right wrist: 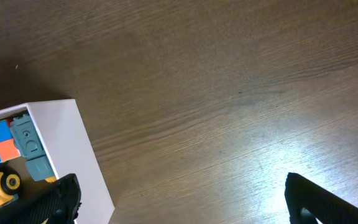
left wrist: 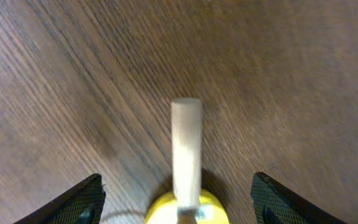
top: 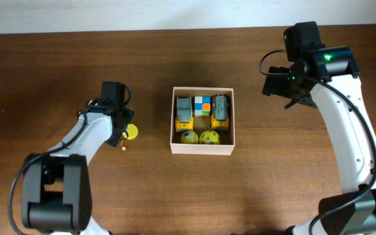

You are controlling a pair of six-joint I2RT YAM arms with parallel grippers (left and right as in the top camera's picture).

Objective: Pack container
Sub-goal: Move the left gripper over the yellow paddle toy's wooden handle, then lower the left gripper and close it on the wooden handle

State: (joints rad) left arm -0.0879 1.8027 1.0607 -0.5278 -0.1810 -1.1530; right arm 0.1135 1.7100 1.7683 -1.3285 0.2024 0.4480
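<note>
Yellow toy (top: 131, 132) partly beneath left gripper (left wrist: 178, 190)

Dark brown counter (top: 77, 52), streaky wood grain, and the container (top: 203, 150) shows white walls around a tan inside. In it the left truck (top: 184, 116) and right truck (top: 221, 112) are yellow with grey tops, the cube (top: 202, 106) between them chequered blue, orange and white, the left ball (top: 188, 137) and right ball (top: 208, 137) yellow with dark spots. Left of the container, a toy (top: 130, 132), yellow head, pale wooden handle (left wrist: 186, 143).

Table (top: 44, 78) dark wood-grain, slight sheen; container (top: 203, 149) matt white card walls.
</note>
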